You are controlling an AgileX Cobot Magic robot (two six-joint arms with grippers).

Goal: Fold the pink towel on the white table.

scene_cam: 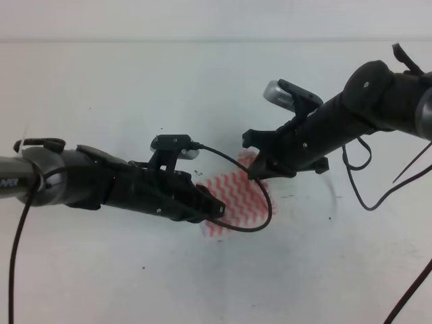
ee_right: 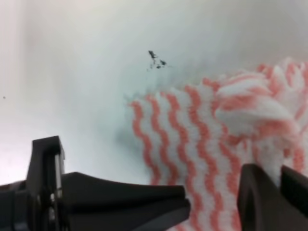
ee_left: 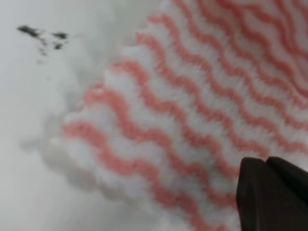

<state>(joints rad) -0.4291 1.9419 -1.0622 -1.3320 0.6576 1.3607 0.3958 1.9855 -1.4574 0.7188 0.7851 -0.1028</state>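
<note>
Near the middle of the white table, the pink towel lies between my two arms, mostly in plain view in the exterior high view. It reads as a small patch whose long run goes from lower left to upper right, following the line between the two wrists.

My left gripper sits at the towel's lower left end. In the left wrist view only one dark finger shows at the bottom right, over or against the cloth, so I cannot tell whether that gripper is closed or spread.

My right gripper is at the upper right end. In the right wrist view its jaws stand spread, one finger low on the left over bare table, the other at the right edge, where the cloth bunches into a raised ridge just above it. Whether that finger touches the bunch I cannot say.

Both arms are about equally near, one per end. I judge the fold turns on carrying one end along that diagonal onto the other.
</note>
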